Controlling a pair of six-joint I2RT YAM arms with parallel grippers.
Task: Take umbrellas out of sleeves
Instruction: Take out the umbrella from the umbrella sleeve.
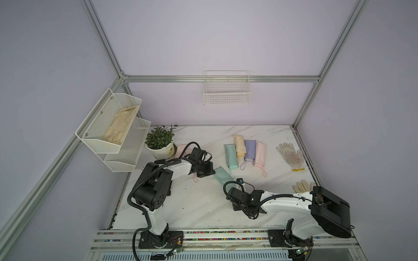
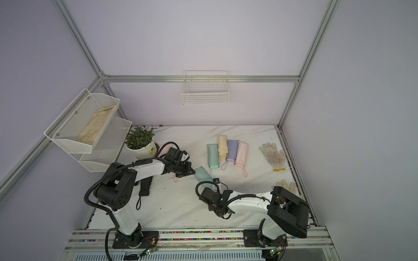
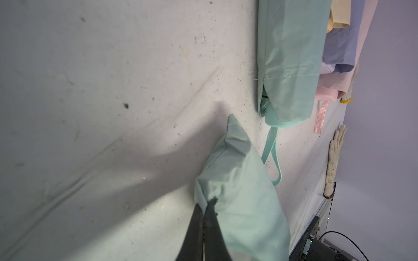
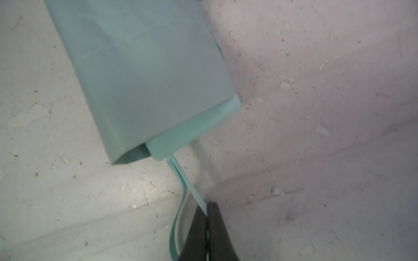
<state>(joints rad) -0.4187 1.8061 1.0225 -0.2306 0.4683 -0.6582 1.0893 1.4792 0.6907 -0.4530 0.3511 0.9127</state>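
Note:
A mint sleeve (image 1: 222, 176) (image 4: 140, 79) with its umbrella inside lies slantwise mid-table in both top views. My left gripper (image 1: 213, 173) (image 3: 207, 203) is shut on the sleeve's closed end, bunching the fabric (image 3: 237, 192). My right gripper (image 4: 207, 210) (image 1: 234, 192) is shut on the mint wrist loop (image 4: 178, 180). The umbrella's handle cap (image 4: 196, 128) pokes from the sleeve's mouth. Behind lie sleeved umbrellas in a row: mint (image 1: 231, 156), yellow (image 1: 240, 145), lavender (image 1: 249, 150), pink (image 1: 260, 158). A black one (image 2: 144, 187) lies under my left arm.
A potted plant (image 1: 160, 142) stands at the back left, with a pink fabric piece (image 1: 181, 150) beside it. A white knit glove (image 1: 290, 156) and a beige glove (image 1: 303, 186) lie at the right. A mesh shelf (image 1: 131, 149) and a wire basket (image 1: 227, 92) hang on the walls.

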